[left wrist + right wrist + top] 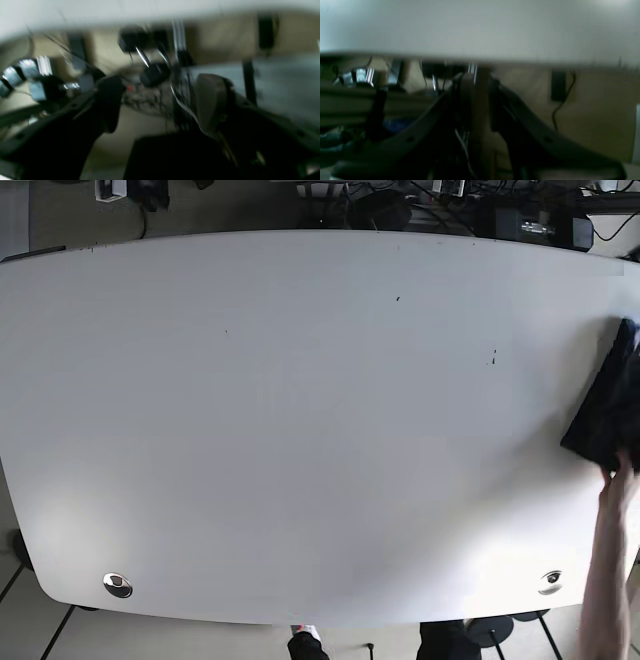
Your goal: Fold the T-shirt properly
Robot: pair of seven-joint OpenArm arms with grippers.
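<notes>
Dark T-shirt folded at table edge; left gripper apart; right gripper together.

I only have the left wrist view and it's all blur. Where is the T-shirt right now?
Observer: In the base view the dark T-shirt lies bunched at the right edge of the white table, partly out of frame.
Operator: Is anything touching it?
Observer: A person's hand reaches up to its lower corner. I cannot tell if it grips the cloth.
Operator: Are the arms over the table?
Observer: Neither arm shows in the base view. The right wrist view is also blurred, with a pale surface across its top, so that camera seems to sit low by the table's edge.
</notes>
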